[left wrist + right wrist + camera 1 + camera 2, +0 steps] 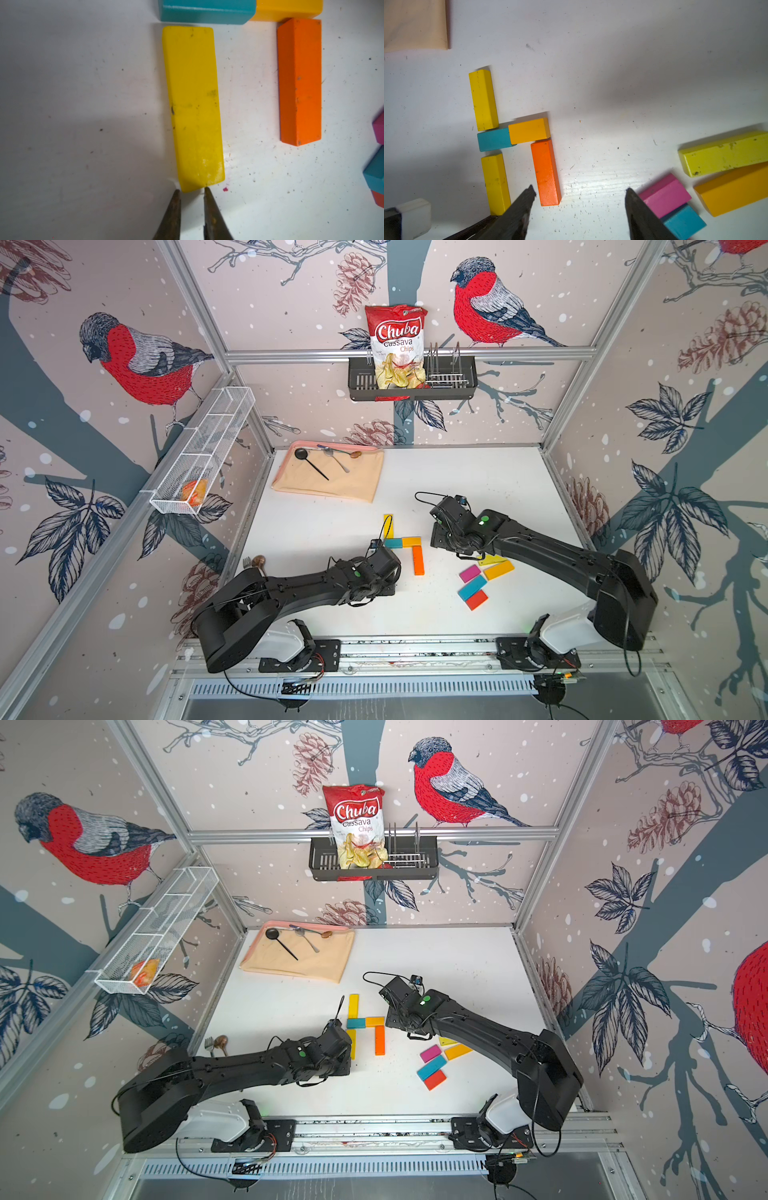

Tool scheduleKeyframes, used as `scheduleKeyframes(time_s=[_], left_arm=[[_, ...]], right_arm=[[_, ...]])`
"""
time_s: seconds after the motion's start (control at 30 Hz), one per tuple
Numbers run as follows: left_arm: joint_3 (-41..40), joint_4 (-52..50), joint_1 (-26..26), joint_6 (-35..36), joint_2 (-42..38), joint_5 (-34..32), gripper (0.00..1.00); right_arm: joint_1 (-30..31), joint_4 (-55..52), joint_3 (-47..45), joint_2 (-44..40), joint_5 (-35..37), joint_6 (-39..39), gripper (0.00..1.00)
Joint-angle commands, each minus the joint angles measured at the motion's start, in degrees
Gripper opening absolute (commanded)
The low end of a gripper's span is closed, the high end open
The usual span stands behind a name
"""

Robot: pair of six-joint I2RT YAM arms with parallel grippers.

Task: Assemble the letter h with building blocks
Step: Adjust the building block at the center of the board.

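While the left gripper (191, 189) rests with jaws slightly apart at the near end of a flat yellow wooden plank (193, 108), the right gripper (580, 189) hovers spread and empty. Midway across the white table (478, 472), that plank, a second yellow plank (483, 99), a teal plank (494, 139), an amber plank (529, 130) and an orange plank (546, 172) form an h. The spare planks (473, 587) lie nearer the right edge.

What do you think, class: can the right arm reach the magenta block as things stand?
Probably yes: the right gripper is open, empty and close beside the magenta block, whose top is uncovered; nothing lies between them.
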Motion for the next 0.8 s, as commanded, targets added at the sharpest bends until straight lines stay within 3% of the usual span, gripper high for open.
scheduleKeyframes(time_s=[0.0,0.77], left_arm=[[-0.20,0.11,0.28,-0.10,0.20,-0.72,0.21],[-1.07,0.41,0.76,-0.80,-0.38,-1.08,0.27]], right_arm=[[0.03,0.40,-0.25,-0.17,-0.01,0.18,0.70],[0.12,0.57,-0.93,-0.62,-0.06,0.53,0.70]])
